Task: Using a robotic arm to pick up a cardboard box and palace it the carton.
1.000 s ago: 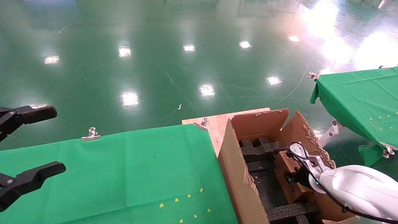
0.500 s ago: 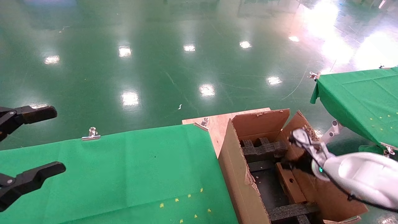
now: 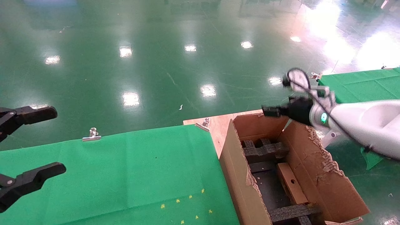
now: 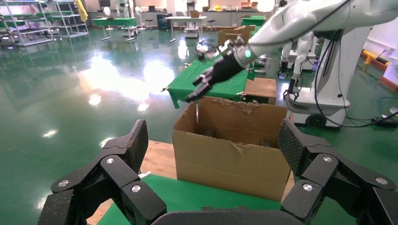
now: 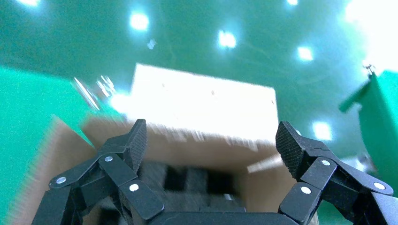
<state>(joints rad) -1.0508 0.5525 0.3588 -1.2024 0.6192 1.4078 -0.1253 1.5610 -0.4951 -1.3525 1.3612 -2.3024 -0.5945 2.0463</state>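
Parked left gripper (image 3: pixel 29 156), spread wide, empty, over green cloth (image 3: pixel 125 175). Cardboard box (image 3: pixel 292 184) down inside carton (image 3: pixel 240 181), against black foam (image 3: pixel 265 150). Beyond, right gripper (image 3: pixel 270 111) agape, empty, above far flap. Risk: snagging ragged right flap (image 3: pixel 325 162). Open air above rim.

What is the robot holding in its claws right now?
Nothing. The right gripper is open and empty above the carton; the cardboard box lies inside. The left gripper is open too, above the table.
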